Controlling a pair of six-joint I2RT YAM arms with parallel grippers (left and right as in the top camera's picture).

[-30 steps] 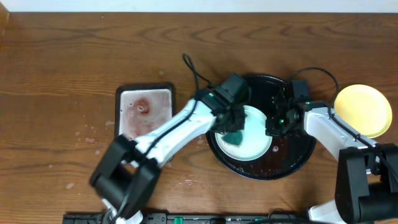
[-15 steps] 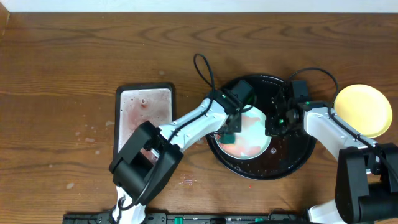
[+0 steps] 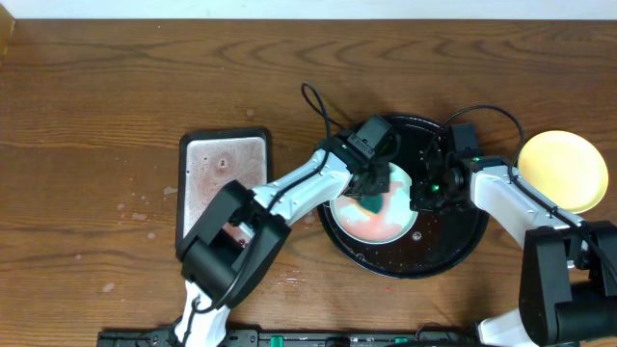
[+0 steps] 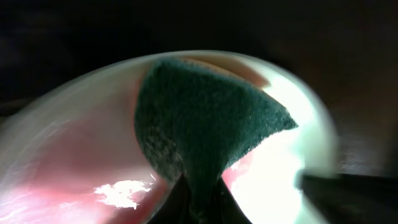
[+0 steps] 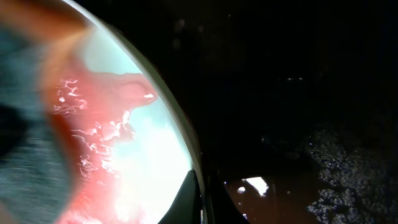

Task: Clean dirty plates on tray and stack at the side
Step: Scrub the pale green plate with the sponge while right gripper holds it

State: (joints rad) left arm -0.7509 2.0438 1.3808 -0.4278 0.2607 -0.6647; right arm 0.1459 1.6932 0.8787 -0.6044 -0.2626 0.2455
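**On the round tray, right of centre: a sponge pressed to a smeared plate**

In the lower right of centre of the overhead view, a glossy black tray point(image 3: 465, 243) with a raised rim lies on the brown wood-grain tabletop point(image 3: 116, 87). A pale blue-white plate point(image 3: 384, 226) lies inside the tray, in its left half, and its face is washed with red smear. The left gripper point(image 3: 372, 200) reaches in from the lower left and is closed on a dark green sponge point(image 3: 370, 205), which touches the middle of the plate.

In the left wrist view the sponge point(image 4: 205, 130) fans upward from the pinched fingers point(image 4: 208, 202) at the bottom edge. Around it the plate point(image 4: 74, 155) shows pink film and a bright glare.

The right gripper point(image 3: 422, 193) meets the right edge of the plate from the right side of the frame. In the right wrist view it point(image 5: 202, 202) is clamped on the rim of the plate point(image 5: 146, 149), one finger on the plate side and one on the tray side. Red liquid spreads over the left part of that plate. The dark tray floor point(image 5: 292, 93) to its right is wet and speckled with droplets.

A pale yellow plate point(image 3: 562, 172) lies on the tabletop at the right edge of the overhead view, just beside the tray. A smaller rectangular tray point(image 3: 224, 178), black-rimmed with a pinkish-white inside, lies to the left of the round tray, apart from it.
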